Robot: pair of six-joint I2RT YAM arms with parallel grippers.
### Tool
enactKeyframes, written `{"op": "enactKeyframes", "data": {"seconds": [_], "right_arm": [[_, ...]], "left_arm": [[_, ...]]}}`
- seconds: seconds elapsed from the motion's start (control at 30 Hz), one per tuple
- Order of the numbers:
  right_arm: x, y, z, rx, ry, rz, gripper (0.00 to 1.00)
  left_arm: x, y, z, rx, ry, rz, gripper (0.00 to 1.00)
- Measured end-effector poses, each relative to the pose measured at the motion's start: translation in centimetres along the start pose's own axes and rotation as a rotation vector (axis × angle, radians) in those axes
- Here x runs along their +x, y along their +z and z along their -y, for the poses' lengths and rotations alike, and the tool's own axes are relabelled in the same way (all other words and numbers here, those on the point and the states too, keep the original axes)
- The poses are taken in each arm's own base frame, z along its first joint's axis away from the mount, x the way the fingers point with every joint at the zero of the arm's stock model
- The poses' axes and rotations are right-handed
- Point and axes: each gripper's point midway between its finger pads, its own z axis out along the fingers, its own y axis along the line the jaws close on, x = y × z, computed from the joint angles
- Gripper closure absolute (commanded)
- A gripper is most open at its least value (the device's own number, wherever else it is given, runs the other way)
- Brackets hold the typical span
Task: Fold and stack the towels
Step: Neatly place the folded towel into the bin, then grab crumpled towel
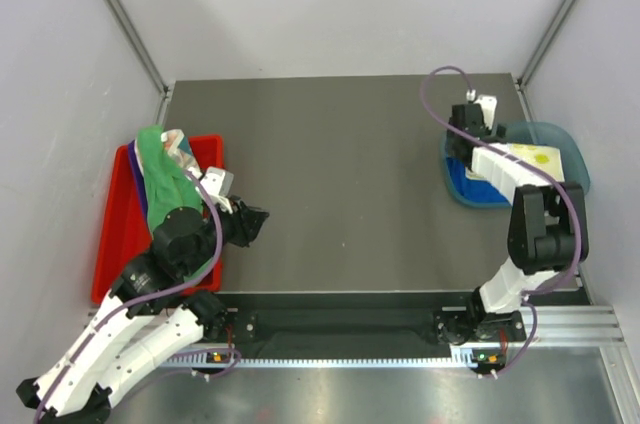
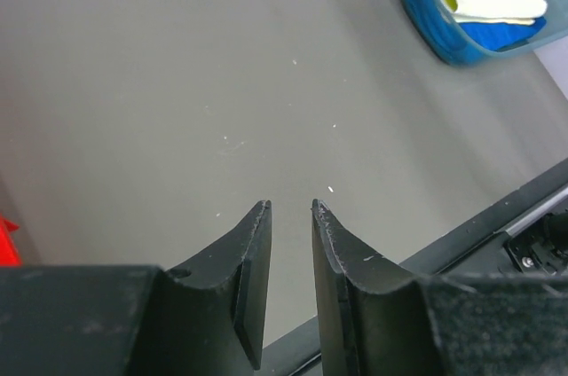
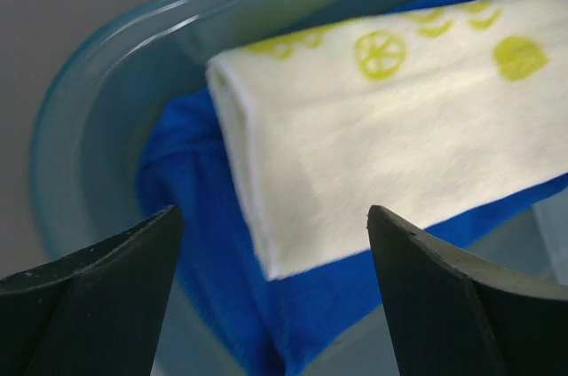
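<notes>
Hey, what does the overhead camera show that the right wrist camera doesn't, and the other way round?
Only the top view shows the red tray at the left, with a green towel in it, and the left gripper just right of the tray. Only the right wrist view shows the right gripper with its fingers wide apart, holding nothing, and the citrus-slice print on the pale towel close up. Both show the translucent blue bin, with that folded pale towel lying on a blue towel.
</notes>
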Motion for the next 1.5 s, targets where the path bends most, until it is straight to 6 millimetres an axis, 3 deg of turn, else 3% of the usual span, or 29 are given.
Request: {"op": "enactKeyframes", "data": {"seconds": [0.13, 0.37, 0.5, 0.53, 0.7, 0.8, 0.9, 1.03, 1.23, 1.5], "right_arm": [[1.7, -3.7, -2.1, -0.108, 0.004, 0.014, 0.15], [1.4, -10.8, -3.0, -0.301, 0.117, 0.142, 0.14], [3.4, -13.0, -4.7, -0.422, 0.112, 0.145, 0.13], [4.1, -13.3, -5.2, -0.452, 0.103, 0.135, 0.13], [6.2, -14.5, -6.7, -0.559, 0.073, 0.101, 0.13], [6.0, -15.3, -7.2, -0.612, 0.075, 0.109, 0.12], [5.6, -16.2, -8.0, -0.671, 0.079, 0.117, 0.12], [5.5, -17.1, -8.8, -0.738, 0.080, 0.120, 0.13], [5.7, -17.9, -9.4, -0.797, 0.076, 0.116, 0.12], [6.3, -18.2, -10.1, -0.845, 0.068, 0.103, 0.12]], "left_arm": [[0.4, 0.6, -0.4, -0.029, 0.002, -0.023, 0.70], [1.1, 1.5, -2.2, -0.139, 0.000, -0.052, 0.68], [1.8, 2.3, -4.3, -0.268, -0.011, -0.079, 0.58], [2.1, 2.5, -5.1, -0.317, -0.014, -0.090, 0.51], [2.9, 4.1, -9.1, -0.576, -0.039, -0.162, 0.46], [2.4, 5.2, -13.6, -0.749, -0.127, -0.198, 0.39], [1.6, 4.5, -18.9, -0.921, -0.248, -0.189, 0.40], [1.6, 2.7, -24.3, -1.105, -0.385, -0.168, 0.39], [3.0, 0.5, -29.3, -1.279, -0.523, -0.164, 0.45], [4.7, 1.5, -34.7, -1.382, -0.599, -0.161, 0.47]]}}
